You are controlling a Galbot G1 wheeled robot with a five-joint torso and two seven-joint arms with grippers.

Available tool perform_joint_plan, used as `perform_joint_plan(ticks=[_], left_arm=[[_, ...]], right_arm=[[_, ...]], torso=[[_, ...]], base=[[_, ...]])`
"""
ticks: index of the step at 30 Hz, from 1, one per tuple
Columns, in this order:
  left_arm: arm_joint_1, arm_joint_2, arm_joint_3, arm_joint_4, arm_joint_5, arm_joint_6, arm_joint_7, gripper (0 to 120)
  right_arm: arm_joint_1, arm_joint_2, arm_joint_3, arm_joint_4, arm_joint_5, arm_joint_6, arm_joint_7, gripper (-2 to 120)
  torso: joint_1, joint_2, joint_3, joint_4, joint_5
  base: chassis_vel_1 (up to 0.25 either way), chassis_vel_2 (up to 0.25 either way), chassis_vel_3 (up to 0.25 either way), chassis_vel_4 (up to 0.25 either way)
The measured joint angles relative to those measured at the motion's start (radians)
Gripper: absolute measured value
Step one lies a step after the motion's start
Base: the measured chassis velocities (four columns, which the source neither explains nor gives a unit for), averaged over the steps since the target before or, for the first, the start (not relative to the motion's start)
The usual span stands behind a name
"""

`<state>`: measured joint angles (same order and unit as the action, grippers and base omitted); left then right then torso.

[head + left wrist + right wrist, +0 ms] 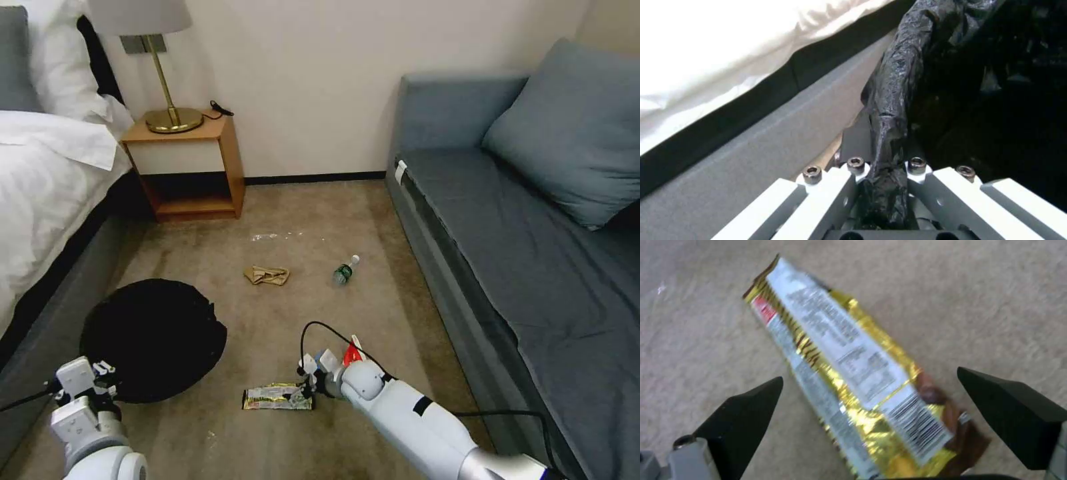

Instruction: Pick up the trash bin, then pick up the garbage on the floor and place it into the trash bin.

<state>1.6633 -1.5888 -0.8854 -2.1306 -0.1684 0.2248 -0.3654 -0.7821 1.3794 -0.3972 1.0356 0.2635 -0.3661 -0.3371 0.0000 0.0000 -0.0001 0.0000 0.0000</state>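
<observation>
Gold bar wrapper [862, 386] lies flat on the carpet right between the right hand's [308, 381] spread fingers, lined up for a pinch. Left hand [882, 186] is clenched on the trash bin's [153, 337] black bag rim, holding it close beside the work.

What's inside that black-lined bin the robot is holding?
Inside the trash bin only crinkly black bag shows; its depths are too dark to tell whether anything lies there. The left claw pinches the bag at the rim.
</observation>
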Motion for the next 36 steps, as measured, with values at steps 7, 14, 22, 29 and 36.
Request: perform_joint_plan(ticks=[7, 14, 22, 29, 36], left_arm=[[0.017, -0.003, 0.002, 0.0, -0.001, -0.013, 0.0, 3], [0.025, -0.008, 0.003, 0.002, -0.002, -0.024, 0.0, 3], [0.032, -0.011, 0.003, 0.008, -0.001, -0.04, 0.0, 3], [0.036, -0.01, 0.002, 0.009, -0.001, -0.046, 0.0, 3], [0.043, -0.009, 0.0, 0.023, 0.003, -0.068, 0.001, 3]], right_arm=[[-0.02, 0.004, 0.002, -0.007, -0.022, 0.001, 0.001, 100], [0.005, 0.033, 0.024, -0.079, -0.038, 0.016, -0.001, 93], [0.006, 0.047, 0.049, -0.115, -0.081, 0.033, -0.011, 72], [-0.002, 0.034, 0.051, -0.098, -0.089, 0.034, -0.011, 52], [-0.028, 0.021, 0.054, -0.058, -0.088, 0.034, -0.02, 33]], torso=[[0.0, 0.0, 0.0, 0.0, 0.0001], [0.0, 0.0, 0.0, 0.0001, 0.0002], [0.0, 0.0, 0.0, -0.0004, -0.0003], [0.0, 0.0, 0.0, -0.0004, -0.0003], [0.0, 0.0, 0.0, 0.0, 0.0001]], base=[[0.0, 0.0, 0.0, 0.0], [0.0, 0.0, 0.0, 0.0], [0.0, 0.0, 0.0, 0.0], [0.0, 0.0, 0.0, 0.0], [0.0, 0.0, 0.0, 0.0]])
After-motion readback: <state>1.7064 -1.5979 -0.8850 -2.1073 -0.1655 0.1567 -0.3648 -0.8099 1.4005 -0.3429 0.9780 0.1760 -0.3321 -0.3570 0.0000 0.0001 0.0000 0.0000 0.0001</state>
